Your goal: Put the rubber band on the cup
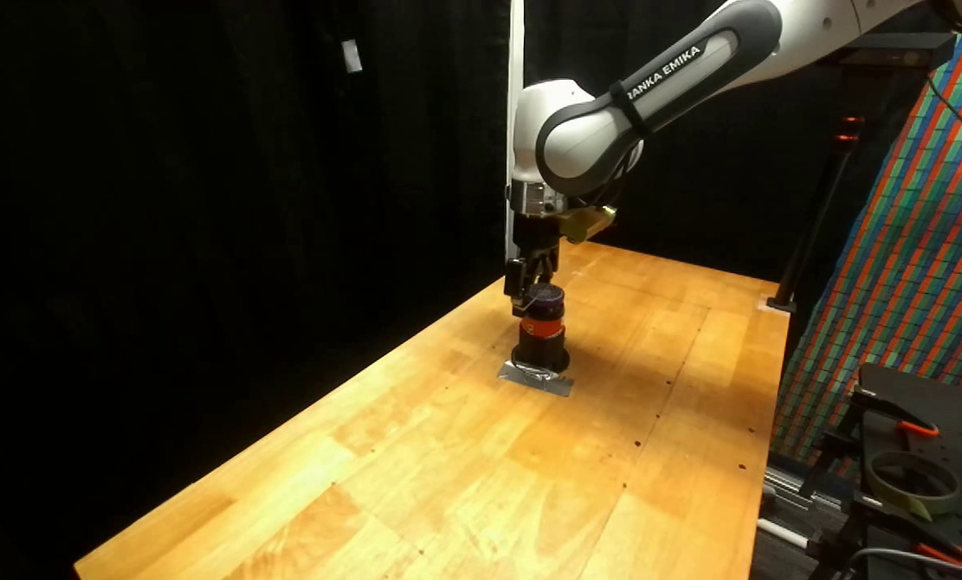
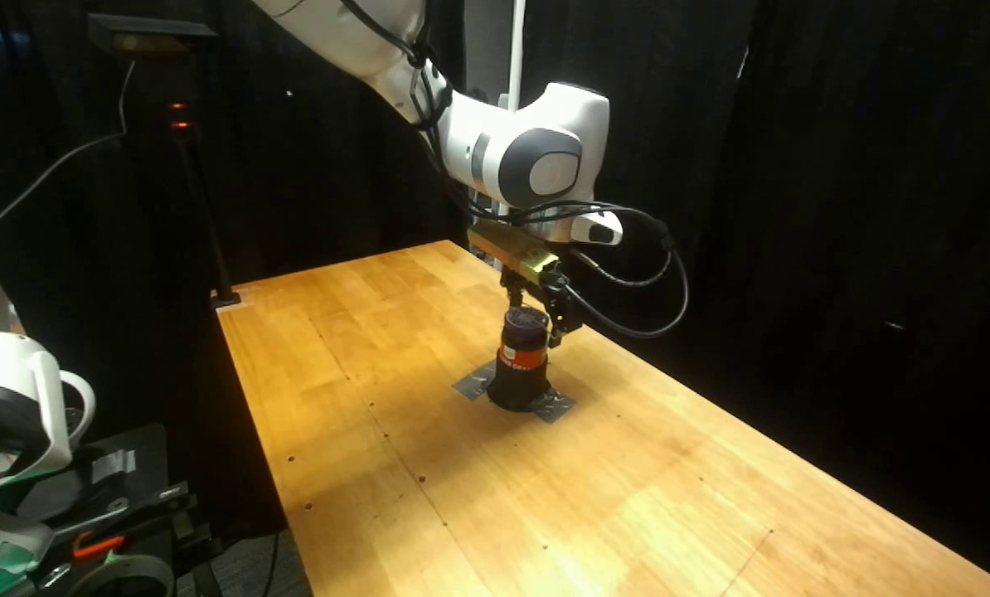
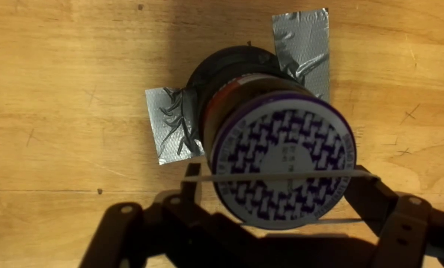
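The cup is a small upright cylinder with a dark body, an orange-red band and a purple-white patterned top. It shows in both exterior views (image 1: 542, 327) (image 2: 523, 357) and in the wrist view (image 3: 287, 149). My gripper (image 3: 279, 176) is open, its fingers spread on either side of the cup's top. It also shows in both exterior views (image 1: 532, 287) (image 2: 536, 321). A thin pale rubber band (image 3: 318, 174) is stretched around the fingers. One strand crosses over the top and another runs along its edge. I cannot tell whether the band touches the cup.
The cup stands in a black base (image 2: 518, 390) fixed to the wooden table (image 1: 465, 475) with grey tape strips (image 3: 300, 41). A dark pole (image 2: 205, 215) stands at the table's far corner. A side bench holds a tape roll (image 1: 912, 481).
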You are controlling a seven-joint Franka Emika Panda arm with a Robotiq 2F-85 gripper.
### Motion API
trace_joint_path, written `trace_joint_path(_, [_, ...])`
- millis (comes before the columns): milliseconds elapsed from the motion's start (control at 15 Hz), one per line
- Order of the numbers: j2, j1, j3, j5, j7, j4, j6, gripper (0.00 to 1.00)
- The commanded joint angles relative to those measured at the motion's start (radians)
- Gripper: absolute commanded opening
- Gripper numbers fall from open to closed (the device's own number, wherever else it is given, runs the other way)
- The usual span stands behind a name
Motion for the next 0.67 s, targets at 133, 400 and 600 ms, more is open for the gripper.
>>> trace_joint_path(133, [0.026,0.005,-0.008,-0.008,0.017,0.029,0.029,1.0])
trace_joint_path(400, [0.027,0.003,-0.006,-0.006,0.011,0.022,0.064,1.0])
trace_joint_path(600, [0.028,0.0,-0.005,-0.004,0.008,0.016,0.07,1.0])
